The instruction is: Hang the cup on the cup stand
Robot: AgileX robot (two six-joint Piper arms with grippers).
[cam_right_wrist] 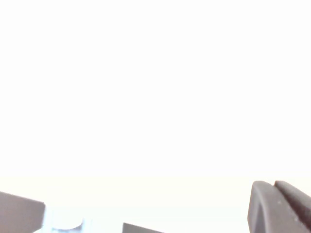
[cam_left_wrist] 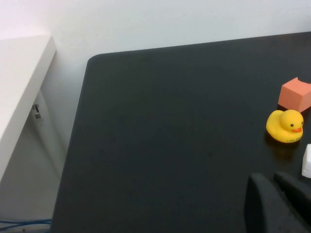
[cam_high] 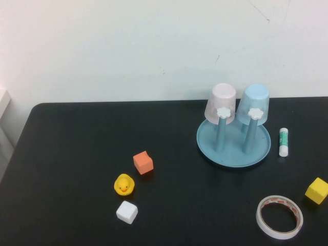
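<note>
The light blue cup (cam_high: 254,101) sits upside down over a back peg of the cup stand (cam_high: 233,144), right of a pale pink cup (cam_high: 221,102) inverted on another peg. Two front pegs with white flower caps stand bare. No arm shows in the high view. My left gripper (cam_left_wrist: 273,187) is shut and holds nothing, well above table height, short of the yellow duck (cam_left_wrist: 285,126). My right gripper (cam_right_wrist: 272,190) is shut and empty, facing a bright white wall.
An orange cube (cam_high: 143,162), the yellow duck (cam_high: 124,184) and a white cube (cam_high: 127,211) lie left of centre. A glue stick (cam_high: 283,141), a yellow cube (cam_high: 316,190) and a tape roll (cam_high: 279,216) lie at the right. A white shelf (cam_left_wrist: 22,92) stands beyond the table's left edge.
</note>
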